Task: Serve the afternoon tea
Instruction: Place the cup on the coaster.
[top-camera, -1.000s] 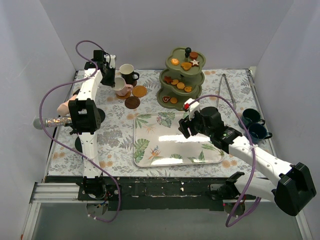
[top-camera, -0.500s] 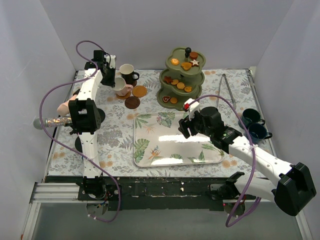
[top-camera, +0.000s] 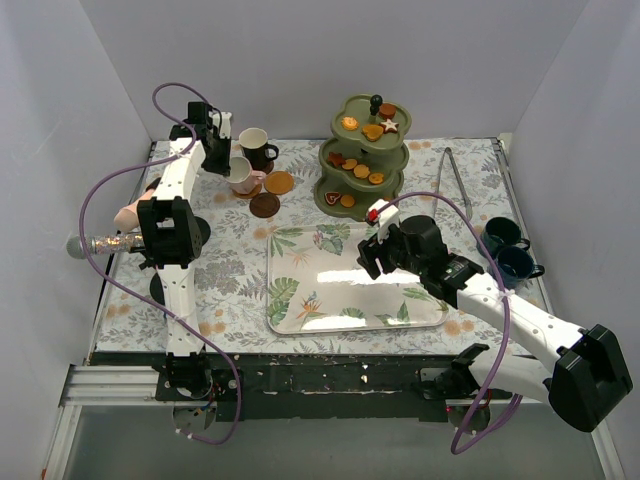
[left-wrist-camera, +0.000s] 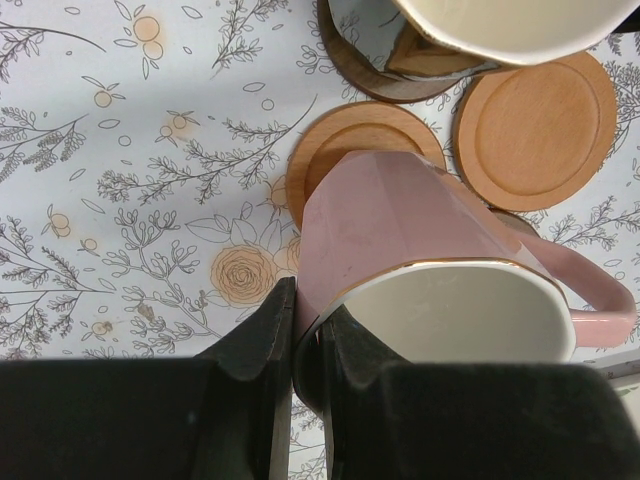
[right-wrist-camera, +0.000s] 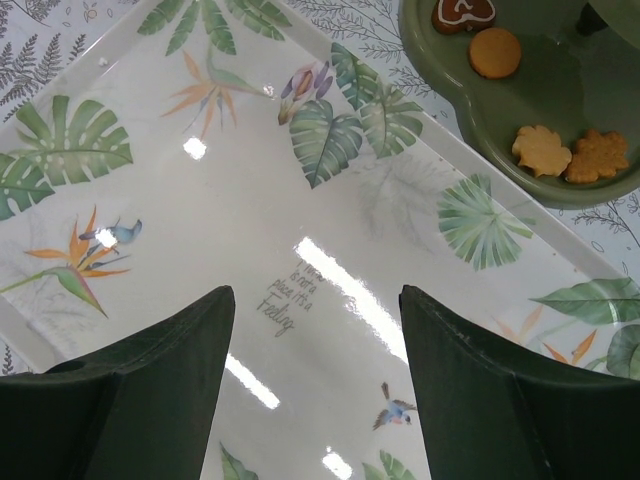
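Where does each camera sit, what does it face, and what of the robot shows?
Top external: above, behind the bases, looking down on the table; left arm and right arm show.
Left wrist: on its arm, facing down; left end effector shut on the pink mug.
Right wrist: facing down at the tray and green stand; right end effector open.
Shared: top and left wrist both show the pink mug.

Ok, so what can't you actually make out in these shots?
Left wrist view: the pink mug hides its own base, so whether it rests on the coaster below is unclear.
Left wrist view: the black mug is cut off by the top edge.
Top view: the left arm covers part of a pink object on the left; unidentifiable.
Right wrist view: the tray's small lettering is only partly readable.
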